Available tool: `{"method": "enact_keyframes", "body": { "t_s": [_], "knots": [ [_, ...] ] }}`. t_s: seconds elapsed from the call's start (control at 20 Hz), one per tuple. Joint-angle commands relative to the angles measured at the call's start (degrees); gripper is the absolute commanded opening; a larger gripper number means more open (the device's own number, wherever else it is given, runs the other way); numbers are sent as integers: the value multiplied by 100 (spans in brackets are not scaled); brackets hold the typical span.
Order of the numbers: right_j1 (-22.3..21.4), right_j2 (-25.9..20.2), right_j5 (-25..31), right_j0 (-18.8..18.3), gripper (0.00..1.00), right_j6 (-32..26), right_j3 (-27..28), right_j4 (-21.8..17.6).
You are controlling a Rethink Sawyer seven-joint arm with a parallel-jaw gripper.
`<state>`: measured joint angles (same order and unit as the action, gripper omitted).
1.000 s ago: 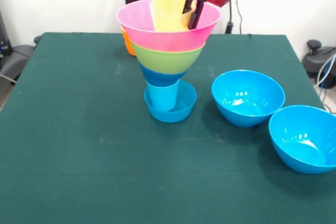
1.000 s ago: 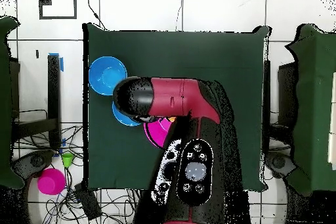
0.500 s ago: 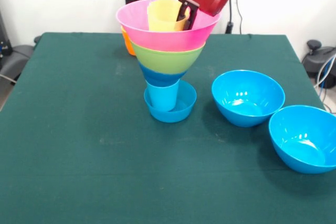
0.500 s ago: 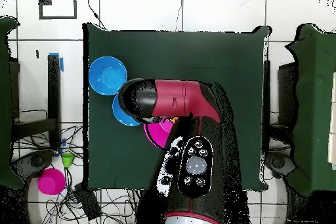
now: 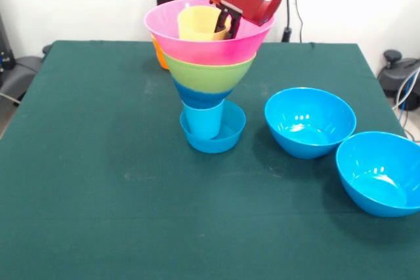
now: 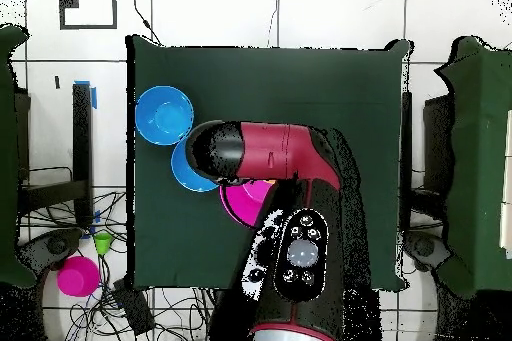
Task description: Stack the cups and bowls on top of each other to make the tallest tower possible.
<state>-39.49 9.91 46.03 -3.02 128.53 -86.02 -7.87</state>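
One tower (image 5: 209,77) stands mid-tabletop: light blue cup (image 5: 203,120) in a small blue bowl (image 5: 229,130), then blue, lime green bowl (image 5: 209,73), pink bowl (image 5: 203,44), with a yellow cup (image 5: 197,23) inside the pink rim. Gripper (image 5: 228,20) fingers pinch the yellow cup's wall. Green tabletop (image 5: 98,181) lies open at front and left. Two large blue bowls (image 5: 310,121) (image 5: 380,172) sit touching at right. Orange cup (image 5: 159,54) hides behind the tower. White wall and cables lie beyond.

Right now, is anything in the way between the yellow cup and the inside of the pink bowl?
Nothing visible is. The yellow cup, at the gripper, already sits low inside the pink bowl atop the tower.
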Motion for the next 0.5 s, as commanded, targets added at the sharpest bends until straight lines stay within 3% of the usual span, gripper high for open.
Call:
{"method": "enact_keyframes", "body": {
  "t_s": [0.05, 0.5],
  "knots": [
    [166, -253, -185, 149, 0, 842, -288, 199],
    [204, -276, -70, 136, 0, 787, -355, 417]
  ]
}}
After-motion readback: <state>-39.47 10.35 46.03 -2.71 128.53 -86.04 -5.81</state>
